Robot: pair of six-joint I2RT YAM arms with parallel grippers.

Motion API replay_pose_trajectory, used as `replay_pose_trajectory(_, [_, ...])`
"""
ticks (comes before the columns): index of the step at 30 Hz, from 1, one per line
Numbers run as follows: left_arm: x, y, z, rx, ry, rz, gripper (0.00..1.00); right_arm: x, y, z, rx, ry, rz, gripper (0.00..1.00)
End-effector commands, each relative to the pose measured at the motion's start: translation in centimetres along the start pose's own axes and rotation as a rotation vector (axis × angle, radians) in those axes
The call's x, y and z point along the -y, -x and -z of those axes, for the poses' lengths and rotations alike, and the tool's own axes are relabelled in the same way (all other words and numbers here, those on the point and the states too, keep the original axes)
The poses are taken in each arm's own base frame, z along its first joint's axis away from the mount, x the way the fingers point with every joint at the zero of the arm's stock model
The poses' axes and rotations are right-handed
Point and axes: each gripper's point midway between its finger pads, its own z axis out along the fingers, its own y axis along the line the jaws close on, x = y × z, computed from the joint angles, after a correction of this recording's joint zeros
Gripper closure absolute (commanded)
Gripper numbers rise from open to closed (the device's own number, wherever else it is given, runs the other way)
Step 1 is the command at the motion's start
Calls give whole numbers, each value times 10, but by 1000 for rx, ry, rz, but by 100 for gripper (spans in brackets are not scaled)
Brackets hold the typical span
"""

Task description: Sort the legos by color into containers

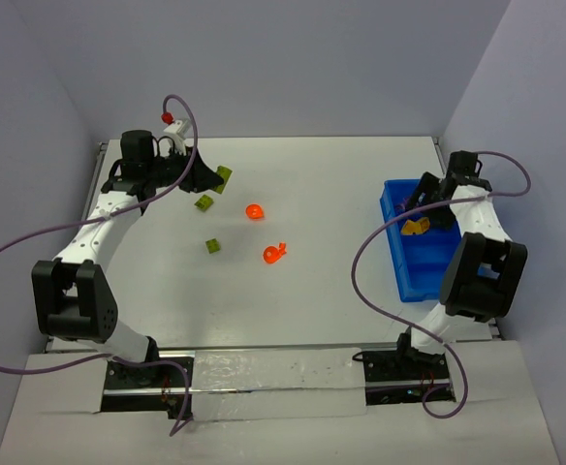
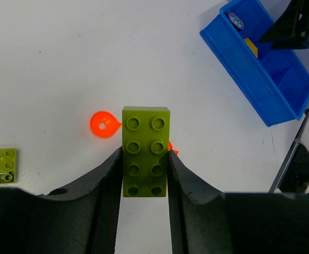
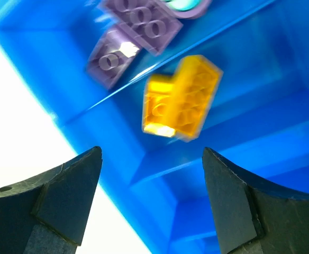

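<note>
Left arm reached to the table's point(image 1: 341, 291) far left, its tool point(image 2: 145, 159) clamped on a lime-green eight-stud brick point(image 2: 146, 132). Right arm was folded, its tool point(image 3: 152, 169) spread wide over the glossy blue tray point(image 3: 281, 137). There a yellow brick point(image 3: 182, 98) lay across a divider from the purple bricks point(image 3: 136, 32).

The white table point(image 1: 341, 203) is closed in by plain pale walls point(image 1: 312, 68) at the back and both sides; a shiny strip point(image 1: 273, 373) lies along its near edge.

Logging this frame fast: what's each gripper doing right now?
Left gripper: closed on a green brick.
Right gripper: open, empty, over the blue tray.
</note>
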Motion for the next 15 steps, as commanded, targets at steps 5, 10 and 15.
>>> replay_pose_trajectory(5, [80, 7, 25, 17, -383, -81, 100, -138, 12, 141, 308, 676, 454, 0])
replay_pose_trajectory(10, [112, -11, 40, -31, -556, -96, 99, -220, -47, 178, 188, 1002, 733, 0])
replay_pose_trajectory(15, [140, -39, 52, -101, -724, -172, 93, -280, -116, 229, 64, 1314, 932, 0])
